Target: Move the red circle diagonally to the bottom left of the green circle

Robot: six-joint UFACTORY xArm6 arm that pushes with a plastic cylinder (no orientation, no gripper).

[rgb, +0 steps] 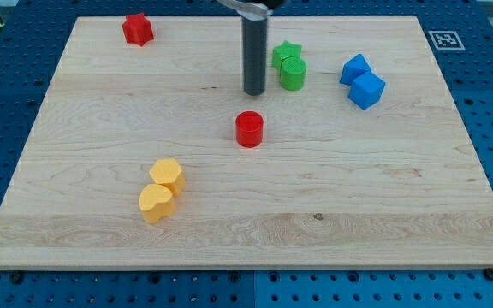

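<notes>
Camera view, sole angle: my tip (254, 91) stands on the wooden board (75, 171) at upper centre of the frame, just left of the green circle (293, 74) and apart from it; it is a bare rod with no jaws, so it holds nothing. The red circle (249, 129) sits near the frame's centre, just below my tip, not touching, already below-left of the green circle. I judge it light, rigid and liable to roll off-line; contact should fall squarely on its side wall. A green star (286, 53) touches the green circle from behind.
</notes>
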